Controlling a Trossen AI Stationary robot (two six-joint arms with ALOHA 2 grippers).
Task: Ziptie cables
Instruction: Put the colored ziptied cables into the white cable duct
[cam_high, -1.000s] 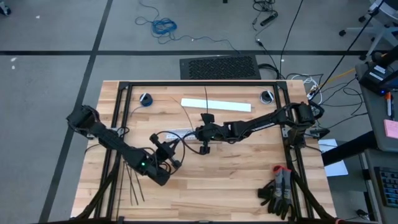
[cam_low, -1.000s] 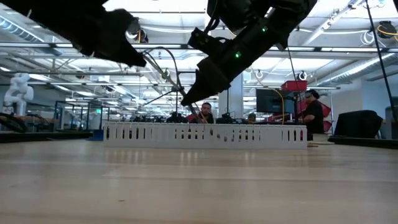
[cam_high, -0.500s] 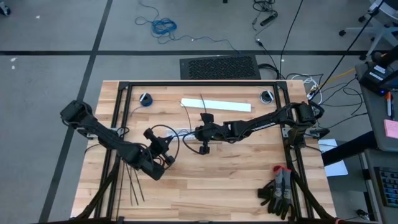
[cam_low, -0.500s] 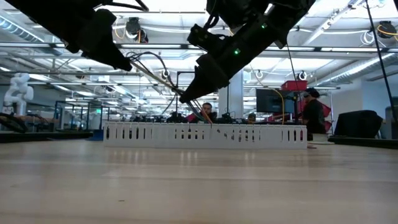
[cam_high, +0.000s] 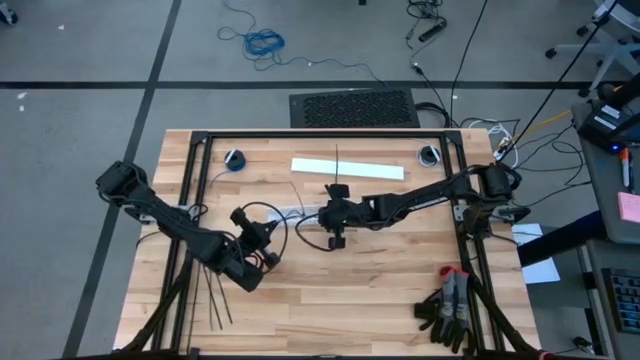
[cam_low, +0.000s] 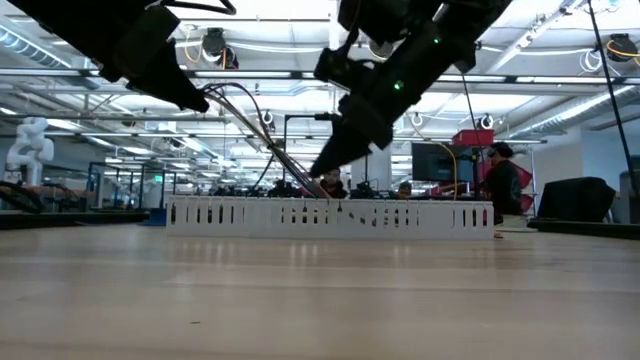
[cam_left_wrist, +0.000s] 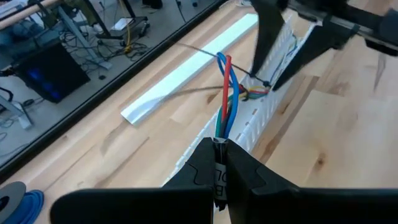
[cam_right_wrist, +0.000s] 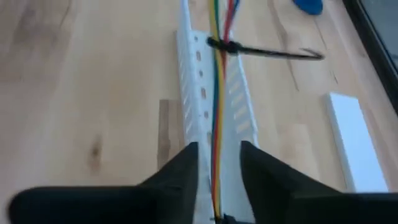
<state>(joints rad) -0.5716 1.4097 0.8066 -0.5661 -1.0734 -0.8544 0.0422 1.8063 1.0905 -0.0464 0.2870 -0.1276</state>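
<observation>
no readable text, labels or numbers anywhere except a few letters on a small label at the left gripper's fingers

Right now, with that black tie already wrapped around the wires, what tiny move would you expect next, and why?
Probably the right pincer closes on the cables. Its fingers stand apart around them, the ziptie already circles the bundle, and the left pincer holds one end shut.

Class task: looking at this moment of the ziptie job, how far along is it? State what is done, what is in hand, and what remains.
Done: one ziptie already circles the cables. In hand: the left claw is shut on the cables' end; the right claw stands open astride them over the white slotted duct. Left: the ziptie's long tail sticks out; spare zipties lie unused.
</observation>
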